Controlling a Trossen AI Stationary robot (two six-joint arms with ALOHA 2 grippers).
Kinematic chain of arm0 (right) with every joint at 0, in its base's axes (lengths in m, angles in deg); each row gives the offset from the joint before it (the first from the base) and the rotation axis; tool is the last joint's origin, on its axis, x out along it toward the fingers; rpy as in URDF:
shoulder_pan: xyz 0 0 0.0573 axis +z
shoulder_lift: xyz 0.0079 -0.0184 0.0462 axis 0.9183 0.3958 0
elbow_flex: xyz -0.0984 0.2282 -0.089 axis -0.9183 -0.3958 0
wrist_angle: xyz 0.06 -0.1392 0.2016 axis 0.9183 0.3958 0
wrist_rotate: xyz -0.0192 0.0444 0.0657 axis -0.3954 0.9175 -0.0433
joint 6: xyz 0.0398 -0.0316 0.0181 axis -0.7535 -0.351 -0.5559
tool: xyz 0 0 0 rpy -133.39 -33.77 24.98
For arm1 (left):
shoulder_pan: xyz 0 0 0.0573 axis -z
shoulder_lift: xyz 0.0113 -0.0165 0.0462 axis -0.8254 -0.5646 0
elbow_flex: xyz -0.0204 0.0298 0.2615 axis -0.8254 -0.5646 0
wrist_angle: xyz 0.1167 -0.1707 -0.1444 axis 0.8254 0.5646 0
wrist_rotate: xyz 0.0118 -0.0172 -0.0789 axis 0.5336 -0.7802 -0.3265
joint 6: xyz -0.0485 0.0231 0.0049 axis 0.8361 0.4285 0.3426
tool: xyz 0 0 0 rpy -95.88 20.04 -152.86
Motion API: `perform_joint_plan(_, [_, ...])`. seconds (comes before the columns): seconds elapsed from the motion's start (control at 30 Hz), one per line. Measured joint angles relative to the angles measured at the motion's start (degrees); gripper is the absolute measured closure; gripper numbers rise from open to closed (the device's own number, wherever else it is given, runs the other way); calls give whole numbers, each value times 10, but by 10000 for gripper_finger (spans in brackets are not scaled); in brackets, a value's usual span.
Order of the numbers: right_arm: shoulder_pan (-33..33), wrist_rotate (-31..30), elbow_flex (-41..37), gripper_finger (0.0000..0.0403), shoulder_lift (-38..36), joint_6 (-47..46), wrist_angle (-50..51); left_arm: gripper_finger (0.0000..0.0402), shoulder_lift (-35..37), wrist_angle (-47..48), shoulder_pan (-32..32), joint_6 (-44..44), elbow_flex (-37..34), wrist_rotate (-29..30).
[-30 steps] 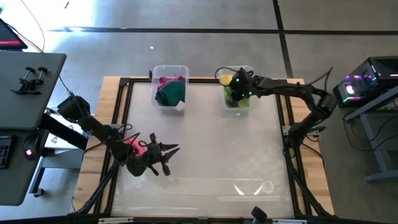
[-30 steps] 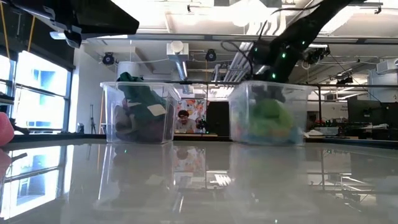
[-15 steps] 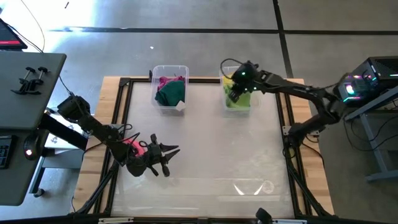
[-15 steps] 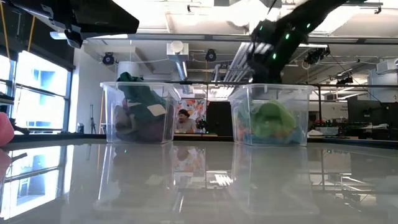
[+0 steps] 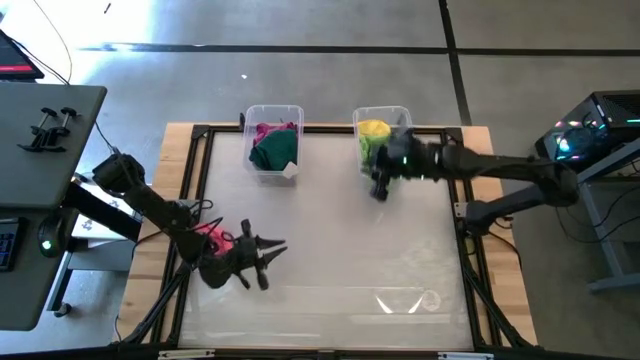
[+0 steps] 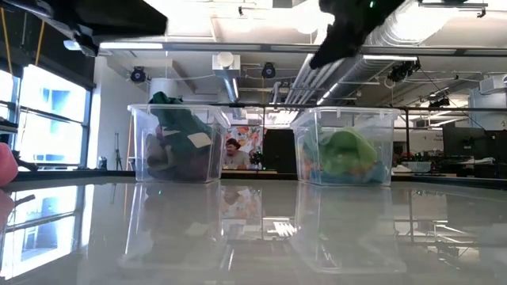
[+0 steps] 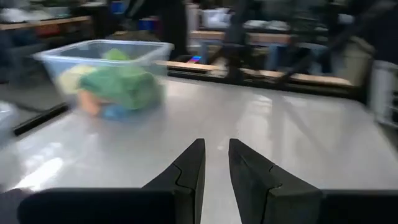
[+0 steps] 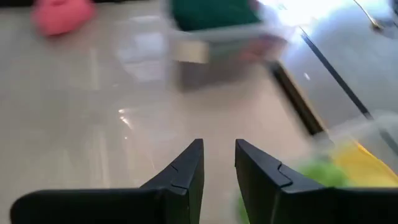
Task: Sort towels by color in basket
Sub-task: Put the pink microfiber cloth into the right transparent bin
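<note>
A pink towel point(image 5: 212, 235) lies on the table near the left edge, beside my left arm; it also shows in the right wrist view point(image 8: 62, 15). The left clear bin point(image 5: 274, 143) holds a dark green towel point(image 5: 272, 150) and a magenta one point(image 5: 268, 129). The right clear bin point(image 5: 383, 112) holds yellow point(image 5: 373, 129) and light green towels point(image 6: 344, 150); orange and blue cloth point(image 7: 102, 107) show low inside it. My right gripper point(image 5: 379, 187), shut to a narrow gap and empty point(image 8: 219, 155), hovers just in front of the right bin. My left gripper point(image 5: 272, 258), also shut to a narrow gap point(image 7: 216, 152), sits right of the pink towel, pointing away from it.
A dark frame point(image 5: 200, 135) runs around the glossy white tabletop point(image 5: 340, 250). Both bins stand at the far edge. The middle and near parts of the table hold only reflections. A person point(image 6: 232, 150) shows far behind the bins, in the room beyond.
My right gripper has come up out of the right bin and swung toward the table's near side, ending in front of that bin above the tabletop. The green towel stays inside the bin. My left arm has kept nearly still.
</note>
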Motion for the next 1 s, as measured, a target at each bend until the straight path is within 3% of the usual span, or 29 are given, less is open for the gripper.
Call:
perform_joint_plan(0.2, [131, -20, 0, 320, 25, 5, -39, 344, 31, 8, 83, -11, 0, -51])
perform_joint_plan(0.33, [192, -45, 0, 320, 69, 17, -75, 344, 55, 32, 121, 49, 0, -145])
perform_joint_plan(0.43, [222, -54, 0, 320, 105, 24, -102, 344, 79, 126, 127, 134, 0, -194])
perform_joint_plan(0.6, [257, -54, 0, 320, 158, 21, -133, 345, 116, 396, 89, 388, 0, -202])
perform_joint_plan(0.7, [267, -54, -1, 320, 173, 45, -113, 353, 126, 511, 45, 501, 0, -283])
perform_joint_plan(0.83, [270, -57, -1, 320, 175, 31, -77, 375, 126, 586, -12, 557, 0, -409])
perform_joint_plan(1.0, [269, -69, -1, 320, 175, 9, -65, 399, 125, 656, -64, 538, 27, -530])
